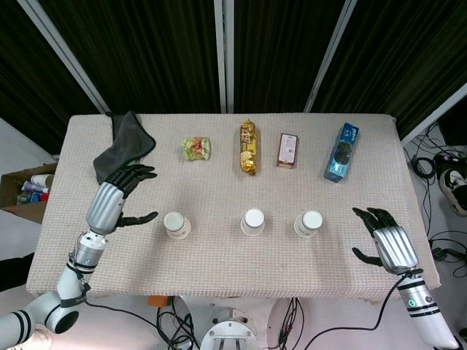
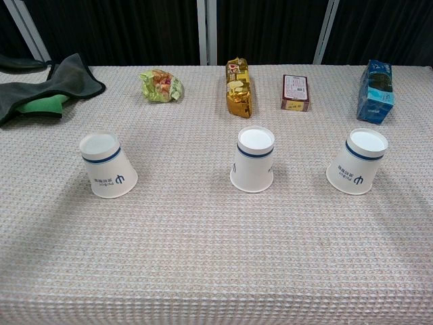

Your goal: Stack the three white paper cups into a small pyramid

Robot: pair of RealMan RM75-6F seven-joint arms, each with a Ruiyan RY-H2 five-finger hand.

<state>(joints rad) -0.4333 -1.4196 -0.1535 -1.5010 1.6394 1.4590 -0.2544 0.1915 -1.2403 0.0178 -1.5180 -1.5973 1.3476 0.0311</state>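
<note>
Head view gives us both hands over the table (image 1: 219,262), with three white paper cups standing upside down in a row along its near half. Our left hand (image 1: 117,197) hangs at the left, fingers spread apart and holding nothing; the left cup (image 1: 176,224) sits well below and to the right of its fingertips, not touching as far as we can tell. Our right hand (image 1: 385,239) is near the right edge, fingers likewise apart and empty, with the right cup (image 1: 309,224) well apart to its left. The middle cup (image 1: 252,222) stands between the other two, away from both hands.

Behind the cups we see a row of things: a dark cloth (image 1: 124,144) at the far left corner, a green snack bag (image 1: 196,149), a gold packet (image 1: 249,146), a brown box (image 1: 287,150) and a blue pack (image 1: 341,152).

Chest view shows the same cups closer, each with a blue band and logo, but of our hands only the left one's fingertips appear there, at the upper left edge. Something green lies under the cloth; we cannot tell what it is. Print on the packets is too small to read
</note>
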